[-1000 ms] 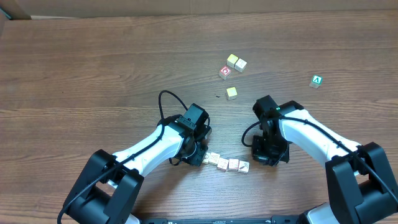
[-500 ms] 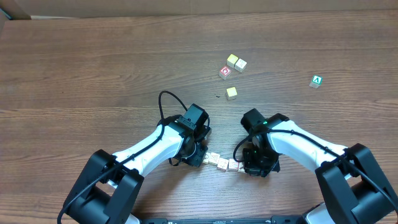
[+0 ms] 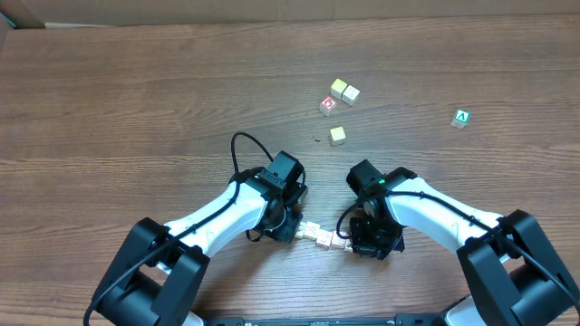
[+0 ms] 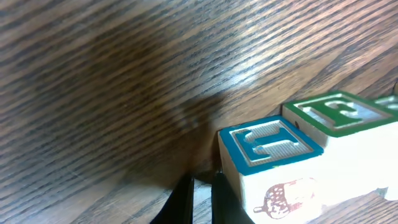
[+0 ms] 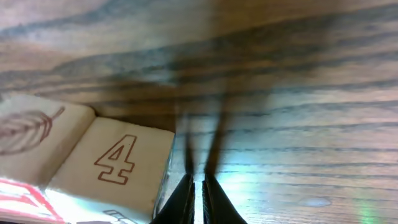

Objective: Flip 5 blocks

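A short row of pale blocks (image 3: 323, 237) lies near the table's front edge between my two grippers. My left gripper (image 3: 290, 220) is at the row's left end. In the left wrist view it (image 4: 202, 185) is shut and empty, its tips right beside a blue-framed block (image 4: 270, 148) with an acorn on its side; a green-framed block (image 4: 339, 112) follows. My right gripper (image 3: 361, 237) covers the row's right end. In the right wrist view it (image 5: 198, 186) is shut and empty, tips down at the table beside a block printed "4" (image 5: 115, 163); a leaf block (image 5: 31, 134) lies beyond.
Farther back lie a yellow cube, a white cube, a red-marked cube (image 3: 327, 105) and another yellow cube (image 3: 337, 135). A green "A" cube (image 3: 461, 118) sits far right. The left arm's black cable (image 3: 237, 149) loops above the wood table.
My right gripper has slid left to the right end of the row, covering the end block. The left arm and the other cubes have not moved.
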